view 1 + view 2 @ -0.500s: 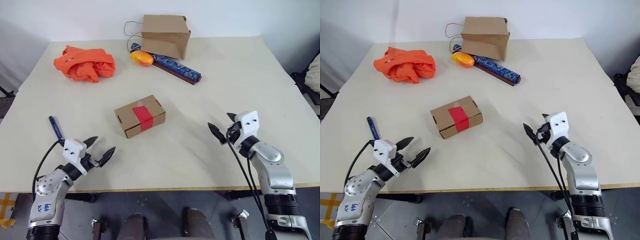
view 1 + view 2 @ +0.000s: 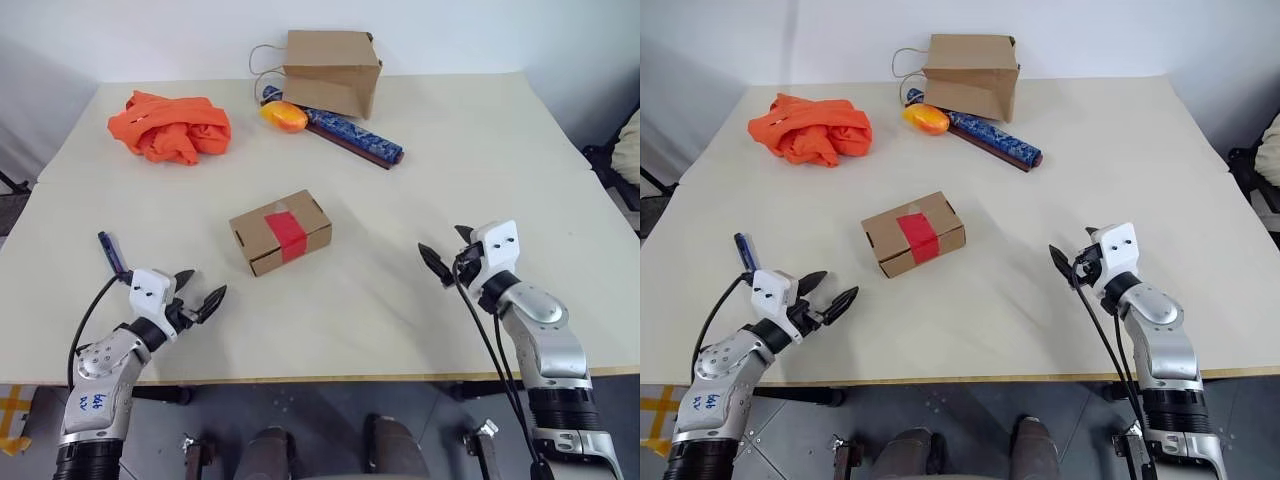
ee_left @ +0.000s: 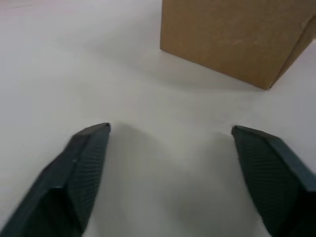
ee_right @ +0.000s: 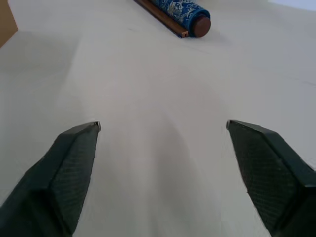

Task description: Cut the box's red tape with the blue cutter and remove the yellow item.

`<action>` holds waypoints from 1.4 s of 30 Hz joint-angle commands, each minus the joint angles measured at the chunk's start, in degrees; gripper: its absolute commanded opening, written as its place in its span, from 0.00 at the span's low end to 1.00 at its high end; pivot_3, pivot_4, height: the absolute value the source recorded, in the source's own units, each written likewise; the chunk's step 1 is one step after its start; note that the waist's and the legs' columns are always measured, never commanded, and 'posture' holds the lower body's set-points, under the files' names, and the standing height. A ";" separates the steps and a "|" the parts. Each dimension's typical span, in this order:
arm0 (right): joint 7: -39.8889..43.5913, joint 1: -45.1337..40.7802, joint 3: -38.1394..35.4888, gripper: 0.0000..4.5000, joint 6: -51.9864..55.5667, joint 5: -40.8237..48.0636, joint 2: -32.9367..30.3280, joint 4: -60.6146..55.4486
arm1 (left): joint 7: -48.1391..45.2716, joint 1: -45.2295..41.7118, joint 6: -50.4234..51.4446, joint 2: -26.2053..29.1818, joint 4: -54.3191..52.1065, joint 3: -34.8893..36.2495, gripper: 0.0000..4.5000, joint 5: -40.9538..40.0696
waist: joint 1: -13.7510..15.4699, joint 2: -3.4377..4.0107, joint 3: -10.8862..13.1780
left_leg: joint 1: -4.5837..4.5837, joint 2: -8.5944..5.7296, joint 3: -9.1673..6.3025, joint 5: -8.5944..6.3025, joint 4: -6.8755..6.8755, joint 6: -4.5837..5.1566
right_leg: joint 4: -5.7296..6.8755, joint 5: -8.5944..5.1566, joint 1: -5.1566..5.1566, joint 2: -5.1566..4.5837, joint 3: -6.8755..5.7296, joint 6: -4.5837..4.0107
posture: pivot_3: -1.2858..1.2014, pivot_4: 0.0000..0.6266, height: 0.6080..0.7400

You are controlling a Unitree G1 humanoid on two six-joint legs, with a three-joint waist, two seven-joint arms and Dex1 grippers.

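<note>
Pale tabletop (image 2: 420, 180) is seen w/ both grippers near the front edge: left gripper (image 2: 199, 290) w/ jaws spread, nothing held; right gripper (image 2: 447, 254) likewise wide apart, empty. Slim blue pen-like cutter (image 2: 112, 253) lies just beyond the left wrist. Small brown cardboard box (image 2: 280, 231) sits mid-table, red tape strip (image 2: 284, 234) intact across the top. Yellow item lies near the back edge.

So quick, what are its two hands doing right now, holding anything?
Left hand: open, holding nothing, low over the table near the blue cutter.
Right hand: open, holding nothing, over bare table.
</note>
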 commanded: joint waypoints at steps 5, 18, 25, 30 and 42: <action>1.47 -4.41 1.18 0.59 1.13 1.35 0.15 -0.93 | -1.11 -4.02 -2.22 0.10 1.54 0.99 0.47 -0.71 | -0.03 -0.02 0.00 | -0.01 0.00 0.00 -0.01 -0.01 -0.02 | 0.00 0.00 -0.02 0.00 -0.03 0.00 | 0.52 0.24 1.00; 4.95 -19.03 8.11 0.00 -3.17 -2.08 5.60 16.04 | -4.15 -12.78 -6.62 0.00 11.40 -2.03 0.00 1.72 | -0.47 -0.12 -0.01 | -0.11 0.02 0.13 -0.03 0.01 -0.05 | 0.13 0.02 -0.29 -0.01 -0.09 0.04 | 0.52 0.24 1.00; 4.34 -33.92 12.04 0.00 -9.04 -6.04 14.36 36.16 | -7.52 -20.45 -8.96 -1.60 19.75 -6.28 0.00 3.83 | -2.19 -0.17 -0.04 | -0.14 0.08 0.19 0.00 0.00 -0.10 | 0.44 0.06 -0.50 -0.02 -0.25 0.09 | 0.52 0.24 1.00; 10.19 -35.79 13.91 0.00 -8.79 -5.34 17.31 35.66 | -9.47 -22.65 -9.65 -3.18 20.88 -7.83 0.00 4.13 | -2.98 -0.22 -0.07 | -0.15 0.10 0.11 -0.03 -0.01 -0.15 | 0.62 0.09 -0.54 -0.12 -0.53 0.15 | 0.52 0.24 1.00; 28.68 -17.27 20.74 0.00 13.70 0.86 2.45 -4.65 | -10.85 -26.96 -10.91 -7.31 23.97 -10.00 0.00 5.65 | -2.02 -0.31 -0.11 | -0.19 0.10 0.02 -0.06 0.25 -0.19 | 0.65 0.09 -0.48 -0.15 -0.73 0.15 | 0.52 0.24 1.00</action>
